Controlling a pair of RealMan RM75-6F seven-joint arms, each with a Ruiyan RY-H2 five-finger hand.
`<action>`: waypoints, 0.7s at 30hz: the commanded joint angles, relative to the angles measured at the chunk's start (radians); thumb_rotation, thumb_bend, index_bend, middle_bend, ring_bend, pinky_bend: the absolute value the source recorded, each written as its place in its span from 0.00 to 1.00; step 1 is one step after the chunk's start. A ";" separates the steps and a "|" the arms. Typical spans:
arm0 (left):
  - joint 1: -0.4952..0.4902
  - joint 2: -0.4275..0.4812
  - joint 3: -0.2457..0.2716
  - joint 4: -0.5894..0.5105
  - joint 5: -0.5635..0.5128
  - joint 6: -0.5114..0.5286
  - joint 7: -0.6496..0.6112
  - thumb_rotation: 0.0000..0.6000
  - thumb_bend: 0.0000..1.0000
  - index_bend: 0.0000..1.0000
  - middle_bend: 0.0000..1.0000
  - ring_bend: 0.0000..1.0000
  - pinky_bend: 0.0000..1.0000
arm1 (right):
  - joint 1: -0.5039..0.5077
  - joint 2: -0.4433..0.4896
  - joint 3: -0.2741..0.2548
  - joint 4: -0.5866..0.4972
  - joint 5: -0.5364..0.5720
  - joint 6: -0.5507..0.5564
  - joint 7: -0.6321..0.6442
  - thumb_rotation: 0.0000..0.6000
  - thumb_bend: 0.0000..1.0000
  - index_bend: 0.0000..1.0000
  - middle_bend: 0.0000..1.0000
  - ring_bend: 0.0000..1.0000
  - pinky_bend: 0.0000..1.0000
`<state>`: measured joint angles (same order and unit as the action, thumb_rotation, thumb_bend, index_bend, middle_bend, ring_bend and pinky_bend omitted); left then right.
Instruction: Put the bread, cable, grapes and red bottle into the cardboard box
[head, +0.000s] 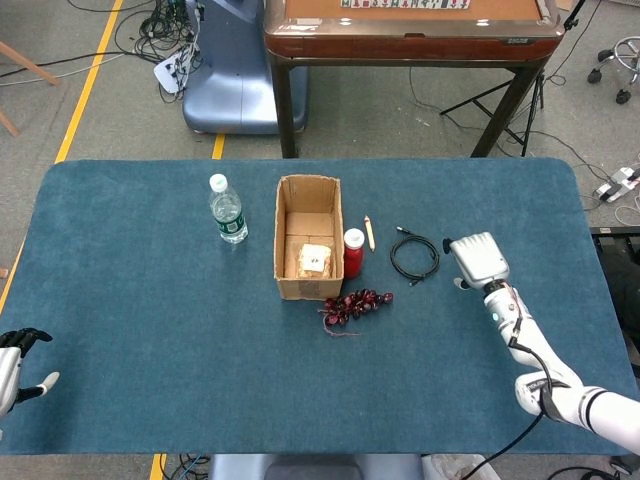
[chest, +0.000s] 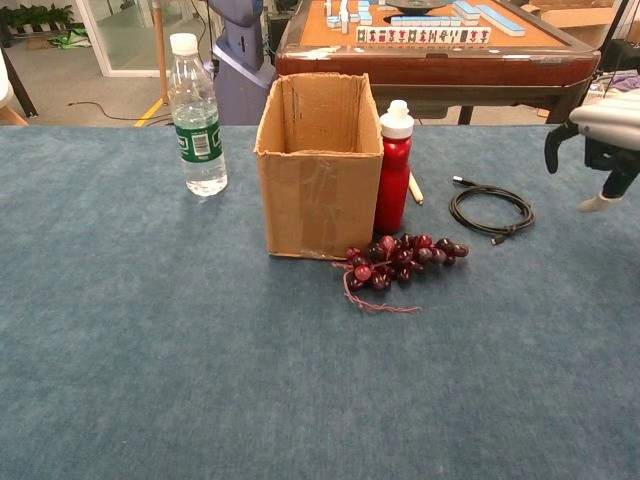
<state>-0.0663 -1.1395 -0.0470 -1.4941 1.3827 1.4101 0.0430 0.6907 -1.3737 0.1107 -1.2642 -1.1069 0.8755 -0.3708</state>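
Observation:
The open cardboard box (head: 285, 238) (chest: 320, 190) stands mid-table with a slice of bread (head: 315, 259) lying on its floor. Against its right wall the red bottle (head: 353, 252) (chest: 394, 175) stands upright. The dark grapes (head: 355, 303) (chest: 400, 255) lie at the box's near right corner. To the right of the bottle lies the coiled black cable (head: 414, 256) (chest: 490, 210). My right hand (head: 478, 260) (chest: 605, 140) hovers just right of the cable, empty, with its fingers hanging down and apart. At the table's near left edge my left hand (head: 15, 360) is empty, its fingers spread.
A clear water bottle (head: 227, 209) (chest: 196, 115) stands left of the box. A pencil (head: 369, 232) (chest: 415, 188) lies behind the red bottle. Beyond the table's far edge stand a wooden mahjong table (head: 410, 35) and a blue machine base (head: 235, 70).

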 joint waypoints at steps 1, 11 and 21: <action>0.000 0.000 0.000 0.001 -0.001 0.000 0.000 1.00 0.15 0.37 0.33 0.27 0.54 | 0.015 -0.028 -0.005 0.046 0.007 -0.047 0.024 1.00 0.17 0.43 1.00 1.00 0.99; 0.002 0.000 0.000 0.000 -0.001 0.002 -0.002 1.00 0.15 0.37 0.33 0.27 0.54 | 0.050 -0.088 -0.005 0.137 0.025 -0.130 0.025 1.00 0.24 0.43 1.00 1.00 0.99; 0.003 0.003 -0.002 -0.002 -0.002 0.004 -0.007 1.00 0.15 0.37 0.33 0.27 0.54 | 0.091 -0.140 0.006 0.184 0.039 -0.173 0.005 1.00 0.28 0.43 1.00 1.00 0.99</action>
<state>-0.0632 -1.1363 -0.0486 -1.4963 1.3802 1.4144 0.0359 0.7797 -1.5119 0.1163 -1.0818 -1.0690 0.7043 -0.3638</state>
